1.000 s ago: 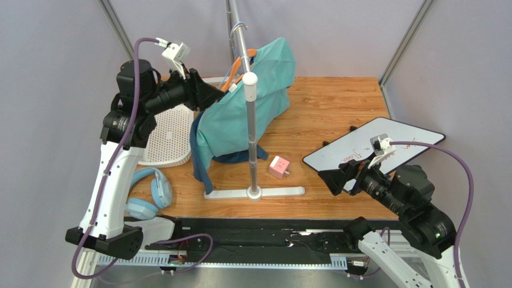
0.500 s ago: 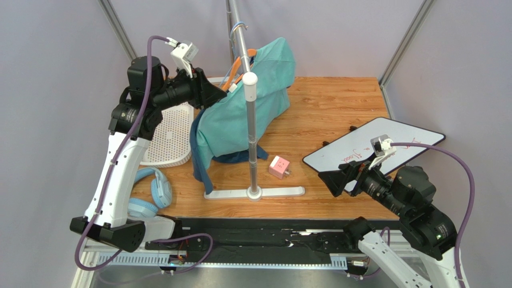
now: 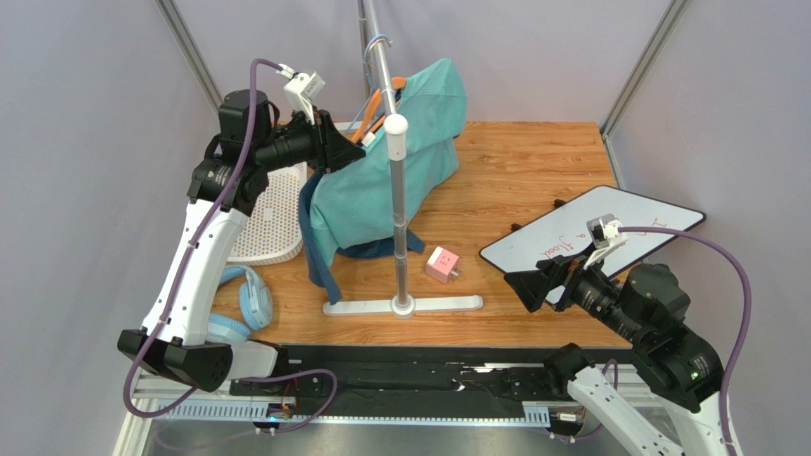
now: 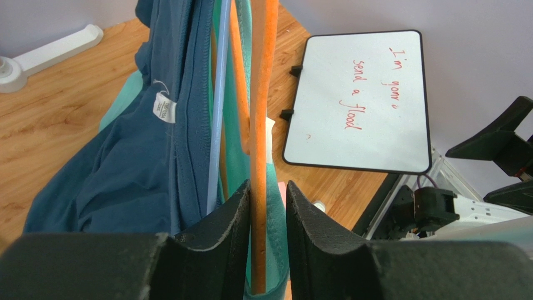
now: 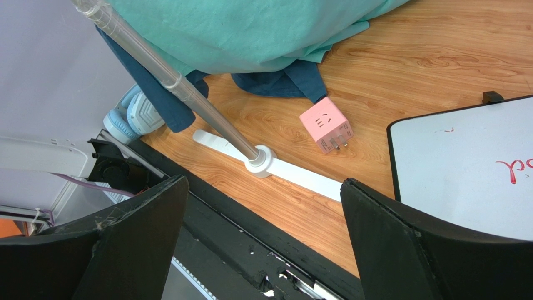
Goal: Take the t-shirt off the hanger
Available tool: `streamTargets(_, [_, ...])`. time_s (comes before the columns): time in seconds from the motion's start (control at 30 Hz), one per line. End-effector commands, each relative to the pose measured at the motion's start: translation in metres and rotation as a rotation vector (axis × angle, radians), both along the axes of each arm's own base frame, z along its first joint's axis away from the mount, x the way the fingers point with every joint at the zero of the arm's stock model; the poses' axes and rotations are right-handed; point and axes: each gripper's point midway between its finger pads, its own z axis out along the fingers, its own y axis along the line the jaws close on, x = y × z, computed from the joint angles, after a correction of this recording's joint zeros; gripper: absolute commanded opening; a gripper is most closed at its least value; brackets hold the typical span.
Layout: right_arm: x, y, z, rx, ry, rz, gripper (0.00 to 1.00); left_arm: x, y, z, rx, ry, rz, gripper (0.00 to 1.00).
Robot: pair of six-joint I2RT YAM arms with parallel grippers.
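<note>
From my console, the teal t-shirt (image 3: 405, 157) hangs on the orange hanger (image 3: 379, 106) in the upper middle of the overhead frame, draped over the white rack (image 3: 397, 214), whose pole runs down the centre to a flat foot on the wooden table (image 3: 514, 180). My left gripper (image 3: 335, 150) is up at the shirt's left shoulder. In its wrist view the left gripper (image 4: 266, 187) has its two black fingers (image 4: 225, 215) drawn in close, closing around the orange hanger (image 4: 259, 137) bar and a strip of teal cloth beside it, not yet gripping them. Left of that bar hang a light blue hanger (image 4: 217, 125) and a dark blue garment (image 4: 125, 175) (its small white label shows in the upper left). My right gripper (image 3: 531, 283) sits in the lower right of the overhead frame, apart from the rack. Its own camera shows the right gripper (image 5: 263, 182) with fingers (image 5: 131, 237) spread wide and nothing between them. Below it lie the pink plug cube (image 5: 325, 132) and the corner of the whiteboard (image 5: 463, 169), which carries red handwriting. Blue headphones (image 3: 238, 309) and a white perforated tray (image 3: 271, 214) lie at the left edge of the table.
</note>
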Motion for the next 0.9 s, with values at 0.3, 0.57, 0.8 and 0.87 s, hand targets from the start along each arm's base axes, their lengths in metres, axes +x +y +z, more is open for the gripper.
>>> streamTargets(0.3, [-0.001, -0.001, 0.006, -0.002, -0.043, 0.008, 1.00, -0.009, -0.004, 0.035, -0.075, -0.068, -0.027, 0.00])
streamTargets(0.57, [-0.001, -0.001, 0.004, -0.002, -0.035, 0.006, 1.00, -0.028, 0.008, 0.068, -0.100, -0.138, 0.033, 0.00])
streamTargets(0.8, [-0.001, 0.000, 0.005, 0.004, -0.032, 0.009, 1.00, -0.049, 0.021, 0.094, -0.122, -0.219, 0.085, 0.00])
streamTargets(0.87, [-0.002, 0.000, 0.006, 0.007, -0.034, 0.010, 1.00, -0.056, 0.023, 0.098, -0.126, -0.228, 0.085, 0.00])
